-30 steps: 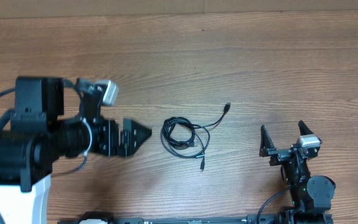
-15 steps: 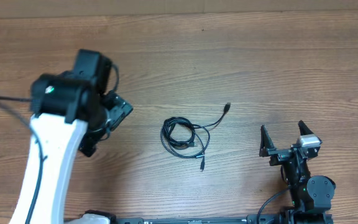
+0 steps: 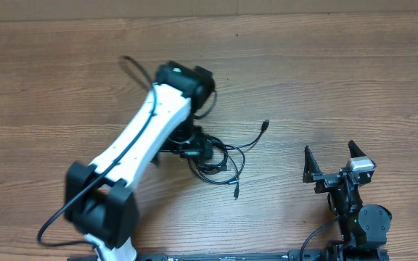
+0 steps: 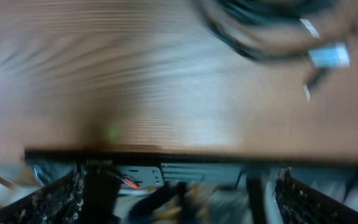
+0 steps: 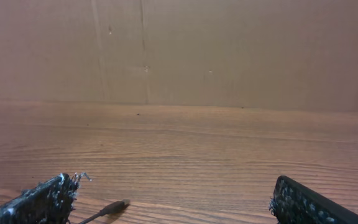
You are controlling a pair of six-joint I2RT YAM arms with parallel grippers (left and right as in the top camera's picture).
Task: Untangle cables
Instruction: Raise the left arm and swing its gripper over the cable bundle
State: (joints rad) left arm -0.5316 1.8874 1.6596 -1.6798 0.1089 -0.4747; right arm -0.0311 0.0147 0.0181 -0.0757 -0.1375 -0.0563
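The cables lie loosely coiled mid-counter, one tail trailing toward the far right, with the left gripper hovering spread over the coil's left side and the right gripper, also spread, well apart near the front edge.
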